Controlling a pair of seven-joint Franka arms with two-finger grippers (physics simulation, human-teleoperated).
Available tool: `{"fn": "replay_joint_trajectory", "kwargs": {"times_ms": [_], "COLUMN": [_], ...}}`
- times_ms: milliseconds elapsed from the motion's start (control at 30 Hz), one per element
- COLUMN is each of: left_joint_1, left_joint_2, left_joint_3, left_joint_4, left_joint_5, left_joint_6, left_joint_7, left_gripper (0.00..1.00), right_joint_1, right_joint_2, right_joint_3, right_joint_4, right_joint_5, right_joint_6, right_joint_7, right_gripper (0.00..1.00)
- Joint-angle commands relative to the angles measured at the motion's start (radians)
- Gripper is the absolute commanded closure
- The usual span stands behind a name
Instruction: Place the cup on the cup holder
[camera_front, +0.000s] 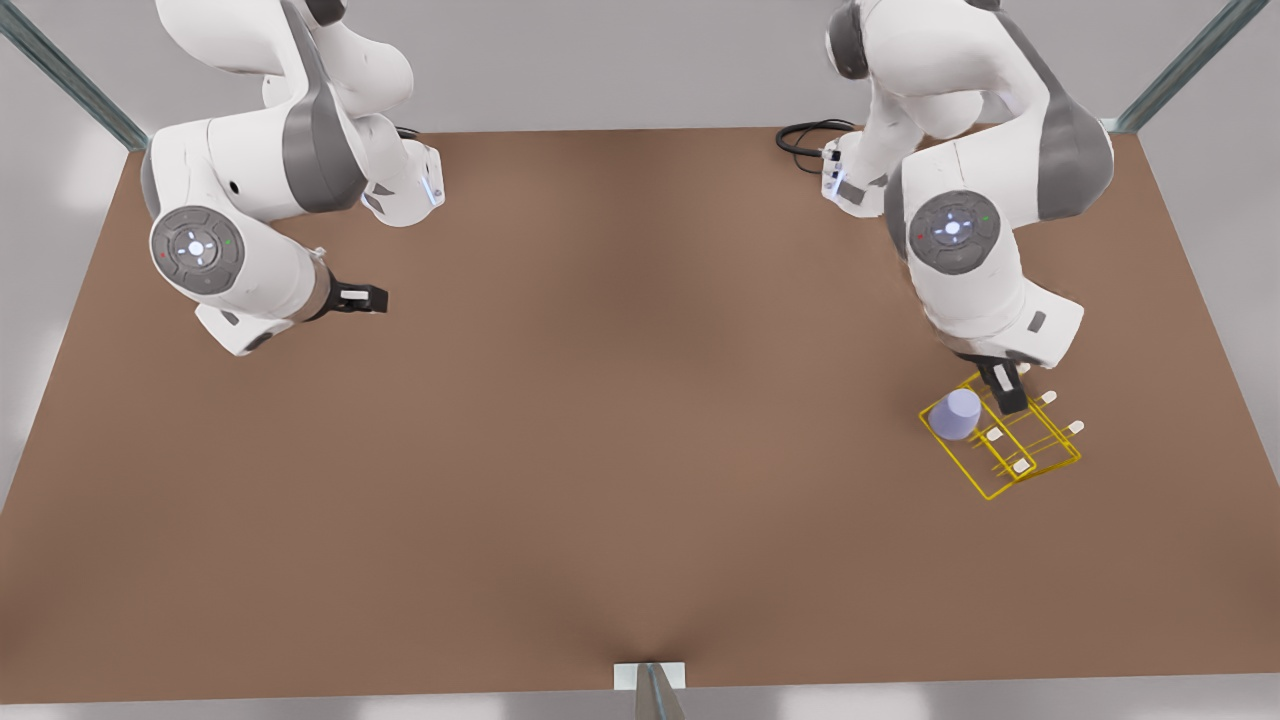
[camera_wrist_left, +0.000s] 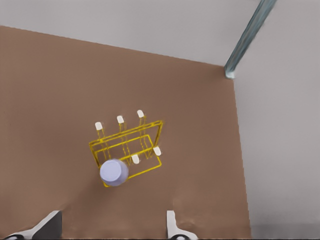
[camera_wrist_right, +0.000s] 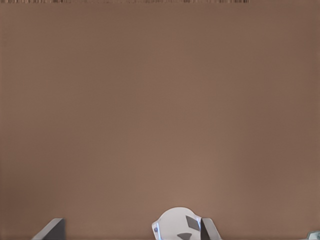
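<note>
Brown tabletop (camera_front: 620, 420) filled most of the front view, with pale grey walls behind and metal frame posts at the corners. Both white Franka arms stood at the far edge. The cup holder (camera_front: 1040, 470), a yellow wire rack with white-tipped pegs, sat on the table toward the front view's right. The lavender-blue cup (camera_front: 956, 414) was upside down on the rack's corner peg on the front view's left side, so it looked parked on the holder already. The left gripper (camera_front: 1006, 388) hung right above the rack's far side, just beside the cup and not touching it. The right gripper (camera_front: 362, 298) waited well apart over bare table at the front view's left; couldn't tell from here how its fingers were set. A black cable (camera_front: 806, 138) was coiled near the far arm base.

Left wrist view looked down on the same rack (camera_wrist_left: 150, 150) from above, cup (camera_wrist_left: 114, 172) capping one corner peg, five other white tips free. The gripper's two fingers (camera_wrist_left: 171, 226) stood spread wide with nothing between them, clear of the cup. A metal post (camera_wrist_left: 248, 37) ran up the table's corner.

Right wrist view was plain brown table (camera_wrist_right: 160, 110), with its fingers (camera_wrist_right: 50, 230) parted and empty, plus a rounded white bit of arm (camera_wrist_right: 177, 225) at the frame's edge.
</note>
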Motion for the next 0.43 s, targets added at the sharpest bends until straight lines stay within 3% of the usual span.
{"fn": "replay_joint_trajectory", "kwargs": {"times_ms": [0,33,67,100,133,233,400], "left_joint_1": [0.543,0.665,0.671,0.671,0.670,0.688,0.728], "left_joint_2": [-0.201,-0.257,-0.341,-0.363,-0.349,-0.145,-0.151], "left_joint_3": [-0.746,-0.846,-0.822,-0.809,-0.765,-0.765,-0.762], "left_joint_4": [-0.020,-0.069,-0.222,-0.250,-0.241,0.010,0.015], "left_joint_5": [0.134,0.073,0.036,0.017,-0.031,-0.086,-0.177], "left_joint_6": [-0.310,-0.198,-0.098,-0.098,-0.167,-0.432,-0.463], "left_joint_7": [1.631,1.527,1.527,1.528,1.531,1.536,1.539], "left_gripper": [0.00,0.00,0.00,0.00,0.00,0.00,0.00], "right_joint_1": [0.000,0.000,0.000,0.000,0.000,-0.001,-0.001], "right_joint_2": [-0.002,-0.002,-0.003,-0.002,-0.002,-0.002,-0.003], "right_joint_3": [0.000,0.000,0.000,0.000,0.000,0.000,0.000], "right_joint_4": [0.000,0.000,0.000,0.000,0.000,0.000,0.000], "right_joint_5": [-0.002,-0.002,-0.002,-0.002,-0.002,-0.001,-0.002], "right_joint_6": [0.000,0.000,0.000,0.000,0.000,0.000,0.000], "right_joint_7": [-0.007,-0.007,-0.007,-0.007,-0.007,-0.007,-0.007], "right_gripper": [0.00,0.00,0.00,0.00,0.00,0.00,0.00]}}
